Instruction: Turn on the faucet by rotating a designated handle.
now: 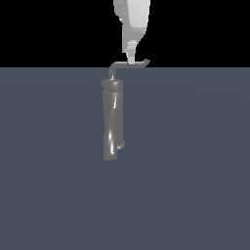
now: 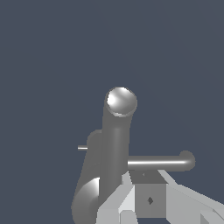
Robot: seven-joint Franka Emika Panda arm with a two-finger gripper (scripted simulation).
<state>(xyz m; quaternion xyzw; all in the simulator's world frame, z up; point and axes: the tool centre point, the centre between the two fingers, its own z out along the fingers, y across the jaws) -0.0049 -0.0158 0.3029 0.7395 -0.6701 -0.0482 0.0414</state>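
Note:
The faucet (image 1: 113,122) is a tall glossy grey cylinder standing on the floor, with a small nub (image 1: 120,145) low down. The handle (image 1: 139,64) is a thin L-shaped rod rising from the faucet's top and reaching toward the exterior view's right, ending in an upturned tip. My white gripper (image 1: 131,59) comes down from above, its tips at the middle of the handle's arm. No gap shows between the fingers and nothing is held. In the wrist view the faucet (image 2: 114,140), its nub (image 2: 82,148) and the handle (image 2: 159,163) show, with my gripper (image 2: 141,189) right beside the rod.
A flat dark grey floor (image 1: 195,171) spreads all round the faucet, with a black background above the horizon. No other object shows.

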